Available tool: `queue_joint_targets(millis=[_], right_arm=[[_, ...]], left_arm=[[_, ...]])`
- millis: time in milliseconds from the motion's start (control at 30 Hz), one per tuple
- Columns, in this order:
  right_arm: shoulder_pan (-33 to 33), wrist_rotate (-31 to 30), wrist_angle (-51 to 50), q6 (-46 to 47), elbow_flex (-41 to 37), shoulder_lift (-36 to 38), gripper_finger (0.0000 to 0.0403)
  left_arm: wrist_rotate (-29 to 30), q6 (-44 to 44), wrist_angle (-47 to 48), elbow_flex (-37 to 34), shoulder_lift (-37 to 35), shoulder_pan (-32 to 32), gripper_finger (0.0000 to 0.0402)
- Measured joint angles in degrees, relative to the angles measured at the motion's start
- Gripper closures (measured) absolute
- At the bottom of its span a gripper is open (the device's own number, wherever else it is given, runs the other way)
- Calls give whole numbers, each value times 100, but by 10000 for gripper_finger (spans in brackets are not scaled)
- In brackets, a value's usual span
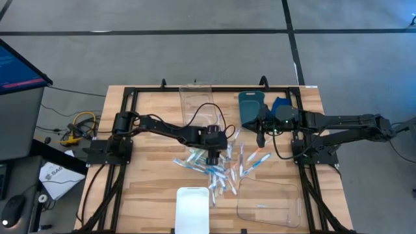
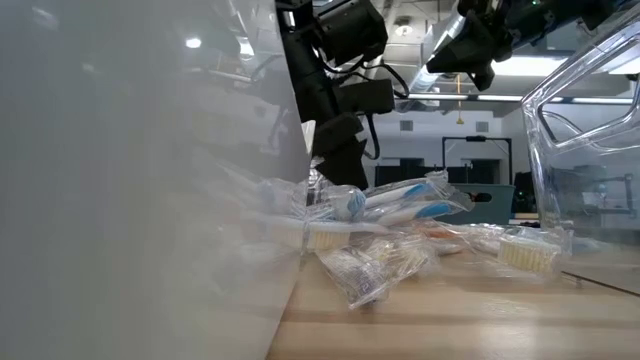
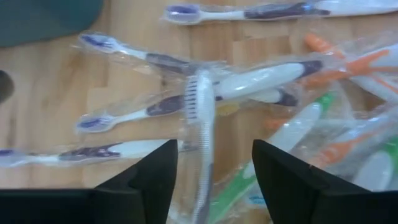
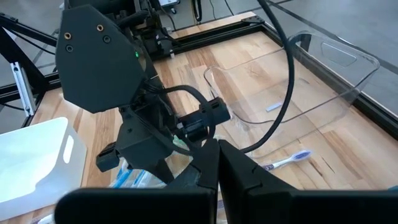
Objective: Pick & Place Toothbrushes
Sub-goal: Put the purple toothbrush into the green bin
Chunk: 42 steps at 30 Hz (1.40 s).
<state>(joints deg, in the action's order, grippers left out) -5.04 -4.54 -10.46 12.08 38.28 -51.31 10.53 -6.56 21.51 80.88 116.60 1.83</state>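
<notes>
The toothbrushes [image 3: 205, 99] lay heaped between the left gripper [image 3: 214, 168]'s spread, empty fingers. The right gripper [image 4: 214, 165] hung clenched, holding nothing. Risk: crinkly wrappers overlap, so closing might snag two brushes together.

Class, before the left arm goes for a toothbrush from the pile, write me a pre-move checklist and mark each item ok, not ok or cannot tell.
1. Left gripper open above the toothbrushes: ok.
2. A wrapped toothbrush lies between its fingers: ok.
3. That brush is free of the others: not ok, it crosses several.
4. Right gripper shut and raised clear of the pile: ok.
5. Clear bin has room: ok.
6. Which bin this brush belongs in: cannot tell.
</notes>
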Motion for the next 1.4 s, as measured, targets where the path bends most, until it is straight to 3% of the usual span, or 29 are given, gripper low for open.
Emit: queue_joint_targets(millis=[867, 1067, 1267, 1400], right_arm=[[0, 0, -5, 0, 0, 0, 403], [0, 0, -7, 0, 0, 0, 403], [0, 0, -7, 0, 0, 0, 403], [1, 0, -10, 0, -1, 0, 403]], left_arm=[[7, -49, -1, -7, 251, -117, 243], [57, -32, -5, 13, 251, -116, 291], [294, 8, 29, 66, 178, -116, 381], [501, 140, 64, 109, -23, -74, 384]])
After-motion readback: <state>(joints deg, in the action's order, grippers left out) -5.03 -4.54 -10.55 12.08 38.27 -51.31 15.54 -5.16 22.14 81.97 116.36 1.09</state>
